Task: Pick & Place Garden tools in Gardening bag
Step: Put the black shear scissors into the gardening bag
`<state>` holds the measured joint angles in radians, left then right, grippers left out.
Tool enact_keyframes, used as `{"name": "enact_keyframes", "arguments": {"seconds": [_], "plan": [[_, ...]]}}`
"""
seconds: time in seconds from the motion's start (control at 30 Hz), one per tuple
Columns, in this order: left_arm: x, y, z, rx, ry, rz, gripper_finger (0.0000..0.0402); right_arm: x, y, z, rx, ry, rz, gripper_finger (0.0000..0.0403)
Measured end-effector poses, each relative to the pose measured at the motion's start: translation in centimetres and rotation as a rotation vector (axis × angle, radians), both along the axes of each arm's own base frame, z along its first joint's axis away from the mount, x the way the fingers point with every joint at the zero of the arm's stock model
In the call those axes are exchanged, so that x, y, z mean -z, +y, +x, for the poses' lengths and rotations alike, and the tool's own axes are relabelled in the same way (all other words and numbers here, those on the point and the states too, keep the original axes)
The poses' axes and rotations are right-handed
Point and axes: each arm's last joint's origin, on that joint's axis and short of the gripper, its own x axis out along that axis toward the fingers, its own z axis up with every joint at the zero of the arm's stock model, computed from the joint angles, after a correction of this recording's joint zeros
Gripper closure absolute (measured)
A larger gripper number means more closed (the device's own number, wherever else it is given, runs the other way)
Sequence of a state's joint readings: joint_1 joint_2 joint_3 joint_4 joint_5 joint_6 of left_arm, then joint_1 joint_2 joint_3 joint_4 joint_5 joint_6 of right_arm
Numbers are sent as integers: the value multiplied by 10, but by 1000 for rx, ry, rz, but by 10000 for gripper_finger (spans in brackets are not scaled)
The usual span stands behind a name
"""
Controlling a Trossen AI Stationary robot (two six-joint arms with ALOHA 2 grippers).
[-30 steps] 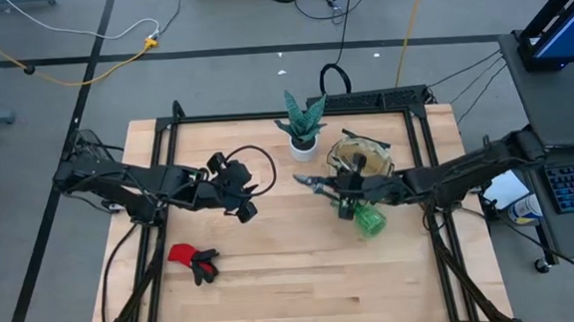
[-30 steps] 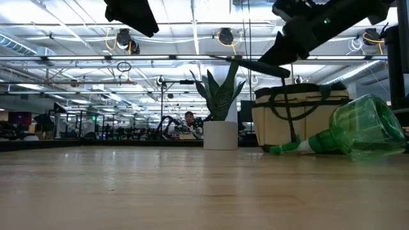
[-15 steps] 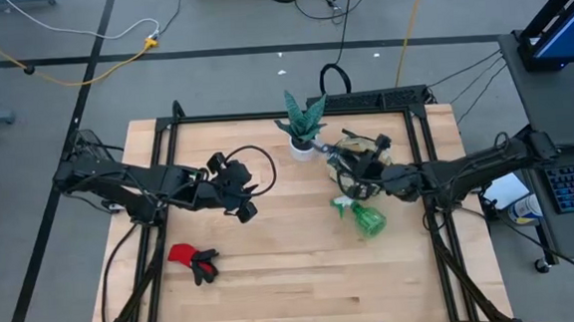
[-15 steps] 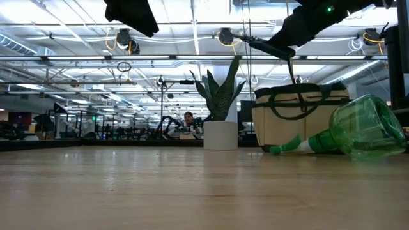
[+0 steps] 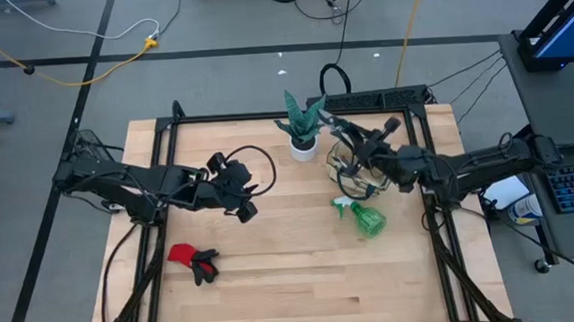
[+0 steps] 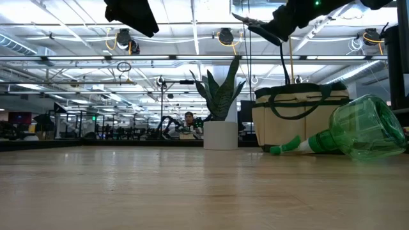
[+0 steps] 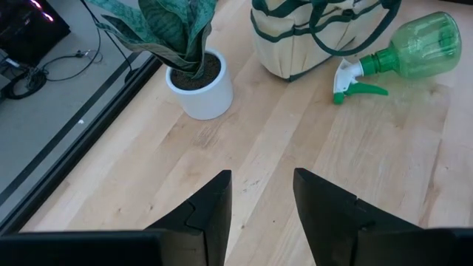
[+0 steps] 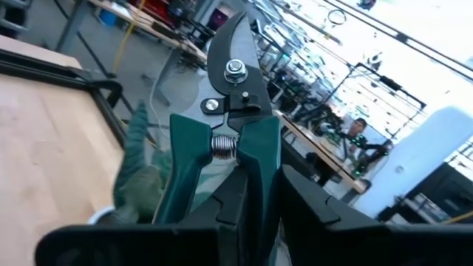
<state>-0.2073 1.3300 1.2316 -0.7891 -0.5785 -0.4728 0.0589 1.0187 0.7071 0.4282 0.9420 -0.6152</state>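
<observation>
My right gripper (image 5: 364, 148) is shut on dark pruning shears with green handles (image 8: 222, 148), held high above the beige gardening bag (image 5: 353, 174), which stands on its base at the table's far right. In the low view the shears' blade (image 6: 254, 23) juts out above the bag (image 6: 297, 118). A green spray bottle (image 5: 365, 217) lies on its side near the bag. Red-and-black gloves (image 5: 193, 260) lie at the near left. My left gripper (image 7: 259, 210) is open and empty, above the table's middle left (image 5: 237, 199). My right gripper pinches the shears' two green handles (image 8: 194, 193) between its two fingers, just behind the spring. The fingers lie along the shears. The shut blades (image 8: 235, 55) point away from the gripper, slanting up toward the table's far left. The shears are lifted clear.
A green plant in a white pot (image 5: 303, 132) stands just left of the bag, close to the shears' tip; it also shows in the left wrist view (image 7: 194, 74). Bare wood lies at the table's middle and near right (image 5: 304, 270). A black frame (image 5: 427, 172) edges the table.
My right gripper has carried the shears up and toward the table's far edge, from beside the bag's near left side to above the bag. The shears' blades have tipped upward and swung toward the plant. The gripper has stayed shut on them.
</observation>
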Motion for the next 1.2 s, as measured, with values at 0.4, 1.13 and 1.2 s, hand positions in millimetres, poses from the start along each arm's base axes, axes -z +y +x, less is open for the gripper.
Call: {"name": "enact_keyframes", "arguments": {"seconds": [0.4, 1.13, 1.2], "plan": [[0, 0, 0, 0, 0, 0, 250, 11, -24, -3, 112, 68, 45, 355], [0, 0, 0, 0, 1, 1, 250, 13, -35, -7, 239, 104, 34, 355], [0, 0, 0, 0, 1, 1, 250, 14, -35, -8, 263, 115, 34, 355]]}}
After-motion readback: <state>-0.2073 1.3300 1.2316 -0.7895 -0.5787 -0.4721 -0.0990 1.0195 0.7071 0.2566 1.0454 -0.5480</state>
